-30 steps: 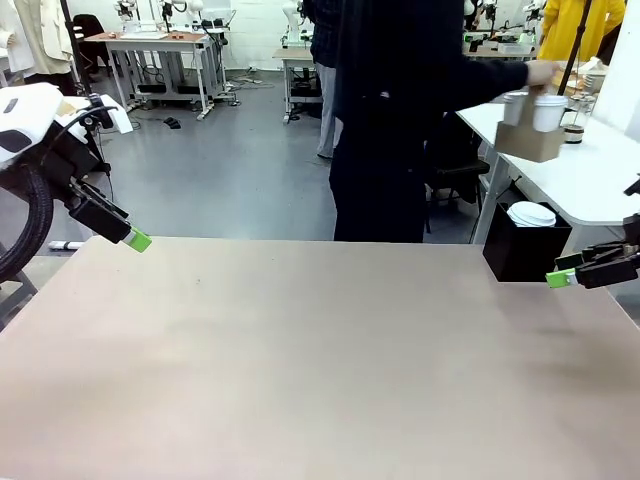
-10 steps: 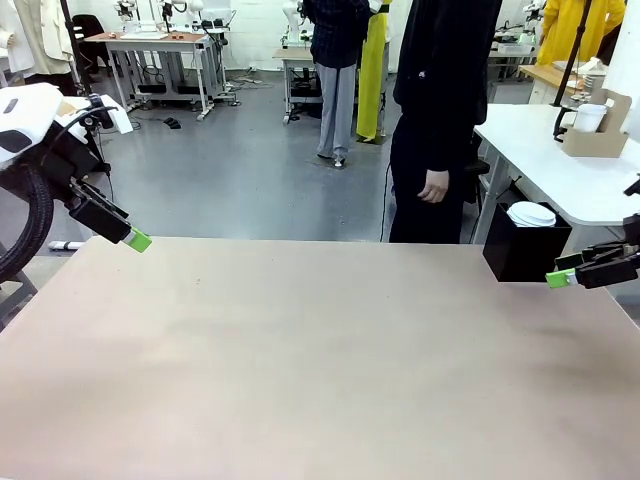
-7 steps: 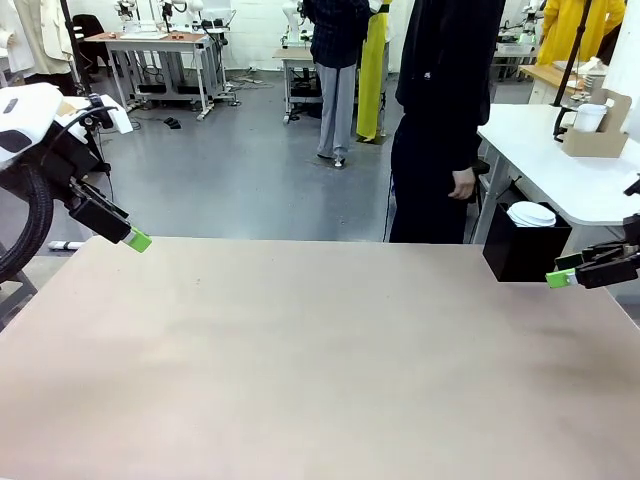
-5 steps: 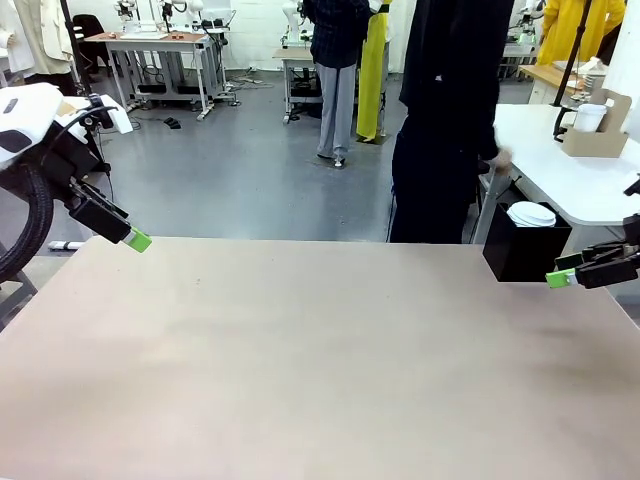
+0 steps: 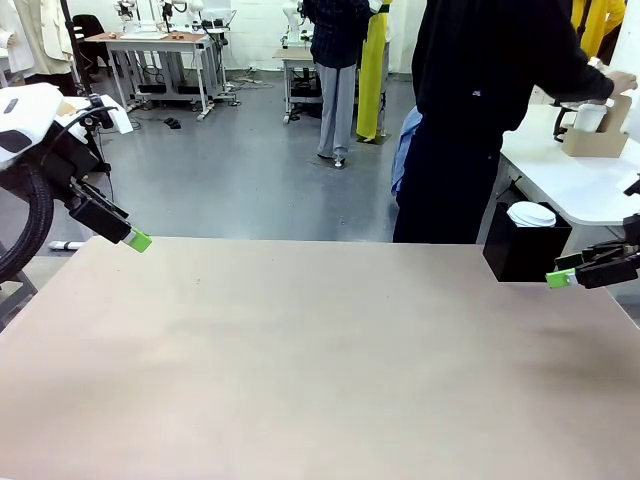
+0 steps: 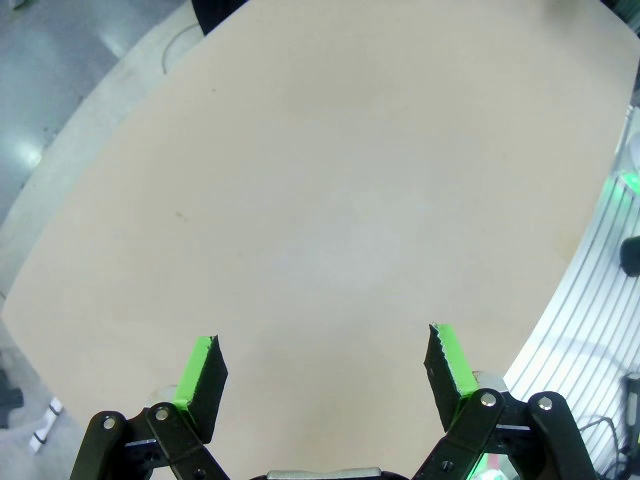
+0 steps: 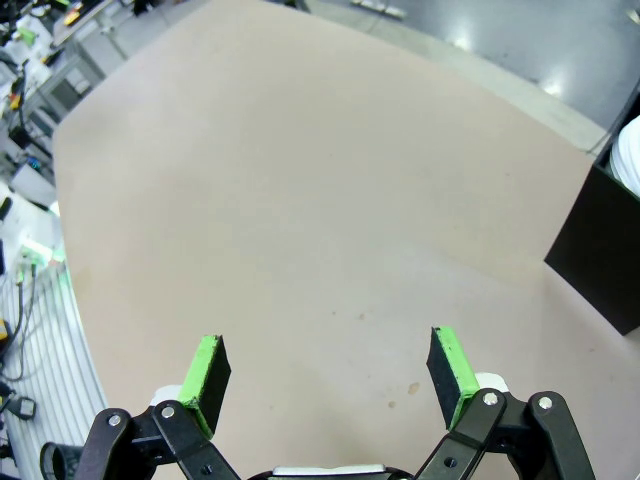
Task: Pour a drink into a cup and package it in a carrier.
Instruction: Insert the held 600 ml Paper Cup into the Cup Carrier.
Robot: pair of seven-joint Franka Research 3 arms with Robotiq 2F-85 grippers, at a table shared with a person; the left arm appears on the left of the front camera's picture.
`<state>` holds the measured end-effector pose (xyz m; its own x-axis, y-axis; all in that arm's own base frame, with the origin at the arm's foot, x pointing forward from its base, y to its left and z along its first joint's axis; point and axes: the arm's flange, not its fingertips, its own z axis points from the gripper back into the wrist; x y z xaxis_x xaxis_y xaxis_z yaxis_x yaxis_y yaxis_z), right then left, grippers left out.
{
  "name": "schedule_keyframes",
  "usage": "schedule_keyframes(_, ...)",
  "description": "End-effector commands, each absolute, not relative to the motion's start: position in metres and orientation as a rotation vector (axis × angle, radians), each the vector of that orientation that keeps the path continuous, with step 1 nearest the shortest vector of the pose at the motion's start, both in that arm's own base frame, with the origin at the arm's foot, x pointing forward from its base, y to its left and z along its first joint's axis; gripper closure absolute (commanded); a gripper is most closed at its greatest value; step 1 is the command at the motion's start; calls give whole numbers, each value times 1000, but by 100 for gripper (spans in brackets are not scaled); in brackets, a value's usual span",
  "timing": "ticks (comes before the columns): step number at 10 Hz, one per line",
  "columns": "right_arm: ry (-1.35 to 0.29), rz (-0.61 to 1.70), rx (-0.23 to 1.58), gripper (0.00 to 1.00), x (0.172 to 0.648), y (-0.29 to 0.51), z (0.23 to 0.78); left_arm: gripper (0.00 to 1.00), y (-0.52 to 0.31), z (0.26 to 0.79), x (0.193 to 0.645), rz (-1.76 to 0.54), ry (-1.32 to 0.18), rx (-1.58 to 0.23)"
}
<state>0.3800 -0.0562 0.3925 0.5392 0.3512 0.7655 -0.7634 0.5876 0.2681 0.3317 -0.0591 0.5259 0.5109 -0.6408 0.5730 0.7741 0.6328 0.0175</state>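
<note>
Both grippers hung with fingers spread wide and empty over the bare tabletop (image 5: 320, 350): the left gripper (image 6: 325, 365) at its 9 o'clock edge, the right gripper (image 7: 328, 380) at 3 o'clock beside a black box (image 5: 522, 253). At 2 o'clock, the carrier (image 5: 594, 138) holding a cup (image 5: 590, 117) sat on a white side table (image 5: 570, 185), the person's hand (image 5: 622, 84) reaching over it.

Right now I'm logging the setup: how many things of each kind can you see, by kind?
Grippers: 2, left and right, both open
Black box: 1
White lids: 1 stack, count unclear
Carrier: 1, on the side table
Cup: 1, in the carrier
Total: 6
</note>
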Motion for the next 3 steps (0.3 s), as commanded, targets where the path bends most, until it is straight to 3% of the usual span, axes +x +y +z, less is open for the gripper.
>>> schedule_keyframes(1, -721, 719, 642, 0, 380, -57, 393, 0, -60, 526, 331, -855, -578, -266)
schedule_keyframes(3, -721, 719, 642, 0, 380, -57, 393, 0, -60, 526, 331, -855, -578, -266)
